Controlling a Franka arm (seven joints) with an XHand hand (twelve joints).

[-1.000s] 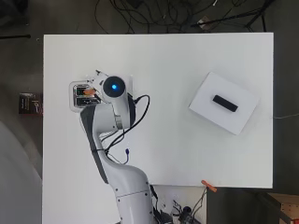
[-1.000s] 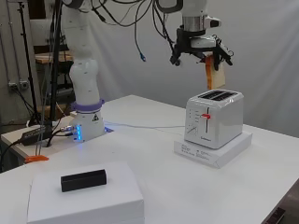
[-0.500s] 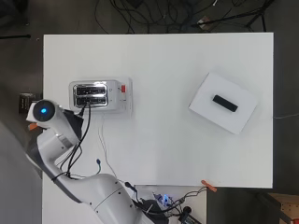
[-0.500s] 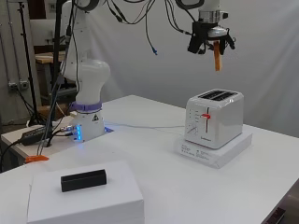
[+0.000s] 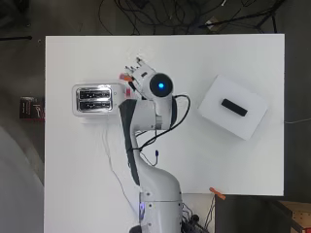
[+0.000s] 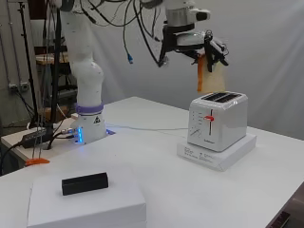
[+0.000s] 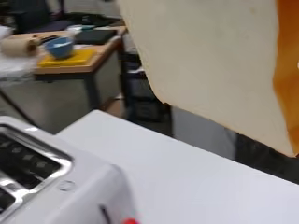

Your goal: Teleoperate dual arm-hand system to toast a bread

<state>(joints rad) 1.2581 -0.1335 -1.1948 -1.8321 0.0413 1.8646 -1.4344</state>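
A white two-slot toaster (image 5: 95,98) (image 6: 218,121) (image 7: 51,186) stands on a flat white base at the table's left, its red lever (image 6: 209,118) up. The hand (image 5: 139,72) (image 6: 213,46) is shut on a bread slice (image 6: 212,78) (image 5: 126,77) with a pale face and an orange-brown crust. The slice hangs upright just above toaster height, off the lever end and a little beyond it, outside both slots. In the wrist view the bread slice (image 7: 210,60) fills the upper right of the picture close to the camera, with the empty slots (image 7: 23,163) below it.
A white box (image 5: 221,116) (image 6: 95,209) with a black block (image 5: 234,107) (image 6: 84,183) on top sits at the table's right. The arm's base (image 6: 88,128) with cables stands at the near edge. A small orange clip (image 5: 217,193) lies by the table's front edge.
The arm was over the toaster a moment ago and has swung to its lever end. The slice stays in the hand, a little higher than before.
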